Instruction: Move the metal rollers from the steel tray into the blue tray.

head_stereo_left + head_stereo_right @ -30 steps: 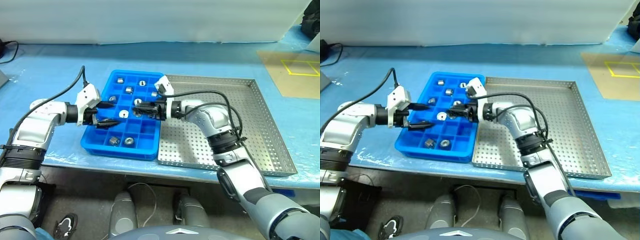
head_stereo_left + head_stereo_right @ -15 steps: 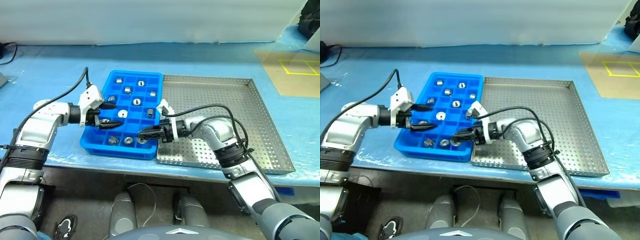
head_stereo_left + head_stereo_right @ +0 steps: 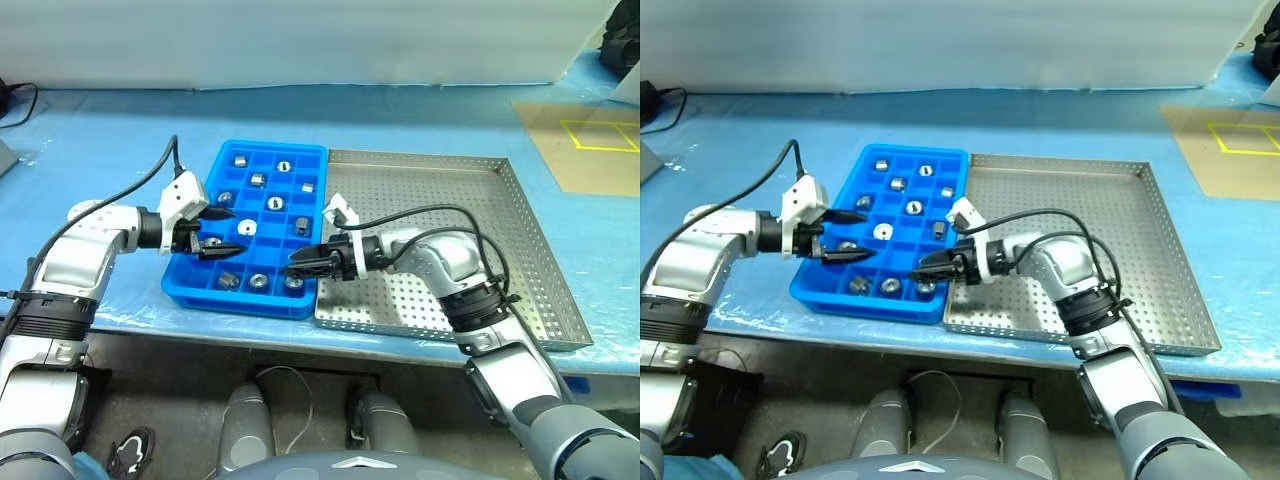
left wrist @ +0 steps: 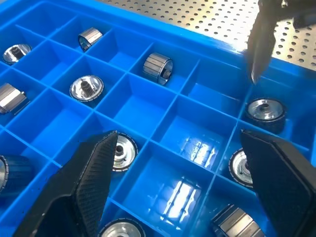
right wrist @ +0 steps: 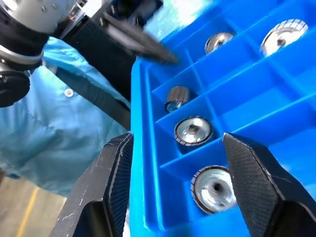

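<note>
The right gripper has swung from over the middle of the blue tray down to its near right corner, and its jaws, clamped a second ago, now stand parted and empty above a roller lying in the corner cell. The left gripper hovers wide open, holding nothing, over the tray's left side. The metal rollers sit in separate compartments; the steel tray lies touching the blue tray's right edge.
</note>
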Controlling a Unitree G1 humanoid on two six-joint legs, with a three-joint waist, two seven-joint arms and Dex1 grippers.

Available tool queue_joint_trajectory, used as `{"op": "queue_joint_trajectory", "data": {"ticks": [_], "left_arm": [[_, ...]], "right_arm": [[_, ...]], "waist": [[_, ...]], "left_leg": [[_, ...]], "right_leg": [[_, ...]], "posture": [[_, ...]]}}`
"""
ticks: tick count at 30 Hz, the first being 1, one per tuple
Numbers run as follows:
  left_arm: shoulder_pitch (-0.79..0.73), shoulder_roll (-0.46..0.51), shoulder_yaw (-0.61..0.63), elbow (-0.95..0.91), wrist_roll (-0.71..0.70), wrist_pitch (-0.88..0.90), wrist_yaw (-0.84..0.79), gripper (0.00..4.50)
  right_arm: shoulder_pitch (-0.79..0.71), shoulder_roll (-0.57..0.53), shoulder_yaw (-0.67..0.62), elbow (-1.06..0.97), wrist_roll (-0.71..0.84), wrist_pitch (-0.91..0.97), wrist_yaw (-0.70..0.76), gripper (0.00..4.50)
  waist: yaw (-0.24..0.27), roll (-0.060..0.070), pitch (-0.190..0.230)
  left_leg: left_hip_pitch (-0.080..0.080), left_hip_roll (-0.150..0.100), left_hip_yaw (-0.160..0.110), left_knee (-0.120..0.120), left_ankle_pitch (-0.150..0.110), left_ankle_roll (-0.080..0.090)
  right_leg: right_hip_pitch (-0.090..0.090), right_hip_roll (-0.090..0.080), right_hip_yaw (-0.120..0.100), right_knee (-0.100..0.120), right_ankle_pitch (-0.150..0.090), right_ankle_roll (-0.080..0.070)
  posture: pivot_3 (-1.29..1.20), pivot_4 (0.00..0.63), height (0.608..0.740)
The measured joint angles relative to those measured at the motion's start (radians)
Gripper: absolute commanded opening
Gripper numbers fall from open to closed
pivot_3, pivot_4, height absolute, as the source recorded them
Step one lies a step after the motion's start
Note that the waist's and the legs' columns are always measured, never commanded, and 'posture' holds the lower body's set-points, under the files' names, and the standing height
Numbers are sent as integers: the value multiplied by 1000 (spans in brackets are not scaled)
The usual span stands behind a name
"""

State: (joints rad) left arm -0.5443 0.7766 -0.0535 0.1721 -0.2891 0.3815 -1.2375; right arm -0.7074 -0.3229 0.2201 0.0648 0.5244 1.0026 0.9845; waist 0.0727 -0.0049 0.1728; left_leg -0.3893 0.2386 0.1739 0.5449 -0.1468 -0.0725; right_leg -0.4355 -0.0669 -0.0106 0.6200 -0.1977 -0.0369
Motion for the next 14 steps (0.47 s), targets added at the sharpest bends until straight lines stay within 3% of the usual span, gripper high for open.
{"op": "queue_joint_trajectory", "data": {"ticks": [7,14], "left_arm": [[-14,-67,-2,-16,-3,10,31,4222],[-51,-179,-1,12,-3,8,109,4222]], "right_arm": [[-36,-156,-230,-134,60,-36,-34,2950],[76,-225,-363,-105,26,-108,-151,2950]], "waist": [[6,0,0],[-1,-1,0]], "left_leg": [[0,0,0,1,0,0],[0,-1,0,1,0,0]], "right_leg": [[0,0,0,0,0,0],[0,0,1,0,0,0]], "posture": [[-94,150,740],[-118,150,740]]}}
